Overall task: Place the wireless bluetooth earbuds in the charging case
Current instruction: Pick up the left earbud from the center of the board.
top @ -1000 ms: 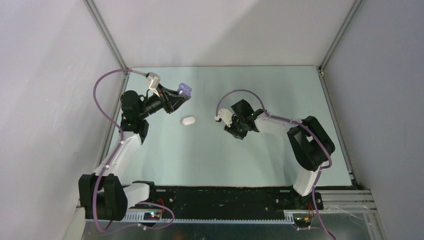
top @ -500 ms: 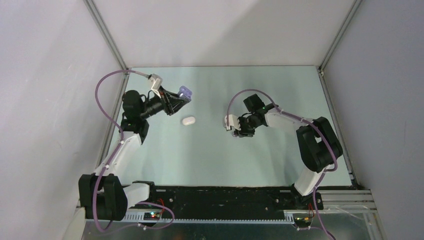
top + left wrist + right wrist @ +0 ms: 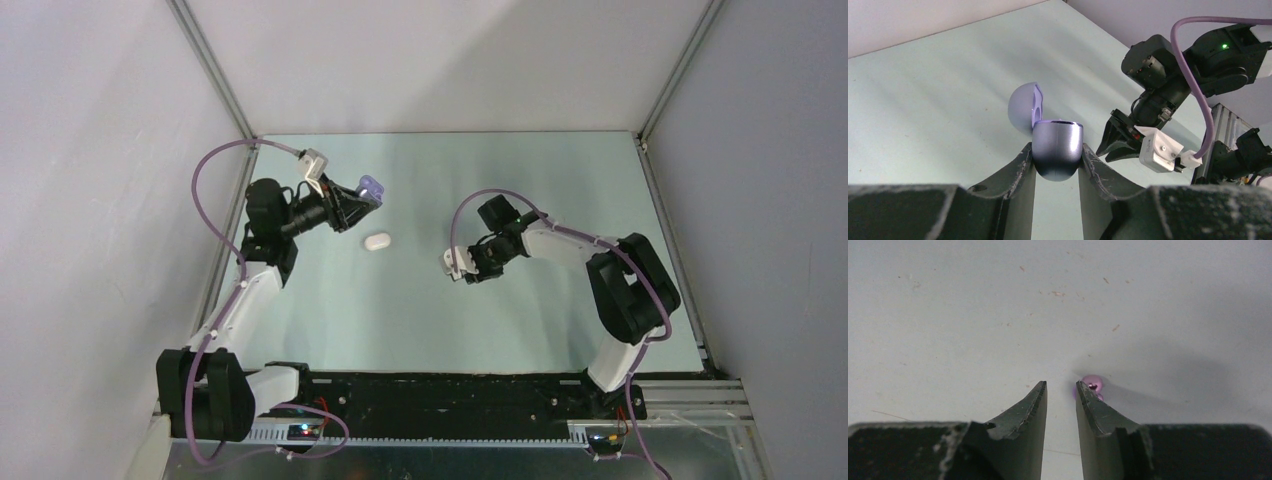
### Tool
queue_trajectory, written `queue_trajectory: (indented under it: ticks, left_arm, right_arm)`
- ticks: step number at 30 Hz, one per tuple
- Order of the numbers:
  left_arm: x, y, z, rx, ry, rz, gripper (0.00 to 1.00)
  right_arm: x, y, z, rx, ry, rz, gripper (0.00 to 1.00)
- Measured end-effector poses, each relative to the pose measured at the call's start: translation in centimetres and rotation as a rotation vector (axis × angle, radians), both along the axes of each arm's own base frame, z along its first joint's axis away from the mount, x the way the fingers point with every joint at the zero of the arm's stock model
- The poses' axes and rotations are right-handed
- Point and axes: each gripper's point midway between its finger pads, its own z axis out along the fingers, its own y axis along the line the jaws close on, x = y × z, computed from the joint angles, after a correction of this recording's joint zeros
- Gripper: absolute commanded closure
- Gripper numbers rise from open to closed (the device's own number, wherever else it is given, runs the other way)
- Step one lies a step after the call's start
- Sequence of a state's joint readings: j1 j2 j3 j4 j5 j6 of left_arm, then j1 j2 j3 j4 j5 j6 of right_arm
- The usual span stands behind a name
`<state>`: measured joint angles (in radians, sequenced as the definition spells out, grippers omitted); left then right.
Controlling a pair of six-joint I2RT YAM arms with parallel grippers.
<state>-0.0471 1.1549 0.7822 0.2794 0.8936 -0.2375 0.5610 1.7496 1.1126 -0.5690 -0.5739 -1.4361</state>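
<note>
My left gripper (image 3: pixel 1056 149) is shut on a purple charging case (image 3: pixel 1058 155) with its lid (image 3: pixel 1024 107) open, held above the table; it also shows in the top view (image 3: pixel 371 187). My right gripper (image 3: pixel 1060 386) points down at the table, its jaws a narrow gap apart with nothing between them. One purple earbud (image 3: pixel 1093 384) lies on the table just outside the right fingertip (image 3: pixel 1082 390). In the top view the right gripper (image 3: pixel 478 268) is right of centre. The other earbuds are out of view.
A closed white case (image 3: pixel 377 242) lies on the table between the two arms. The right arm's wrist camera (image 3: pixel 1159 150) and fingers show to the right of the purple case in the left wrist view. White walls enclose the table.
My right gripper has turned but barely moved from its place low over the table. My left gripper with the purple case has barely shifted.
</note>
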Motion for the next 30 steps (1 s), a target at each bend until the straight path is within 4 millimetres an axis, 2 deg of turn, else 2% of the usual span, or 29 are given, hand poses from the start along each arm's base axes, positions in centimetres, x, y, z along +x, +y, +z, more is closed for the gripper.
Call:
queue_trajectory:
  ticks: [4,13,26,30]
  left_arm:
    - [0.0,0.0,0.0,0.002,0.002,0.000,1.00]
    - [0.0,0.1,0.0,0.003,0.004,0.002,1.00]
    - [0.1,0.2,-0.1,0.007,0.007,0.007,1.00]
    - [0.2,0.2,-0.1,0.008,0.009,0.012,1.00]
  right_arm:
    - [-0.2,0.1,-0.7,-0.014,0.004,0.017,0.69]
    - [0.8,-0.3,-1.7,-0.049,-0.022,0.004,0.69]
    - [2.5,-0.3,-2.2,-0.055,-0.084,-0.009,0.70]
    - [3.6,0.1,-1.9,-0.039,-0.125,-0.018,0.71]
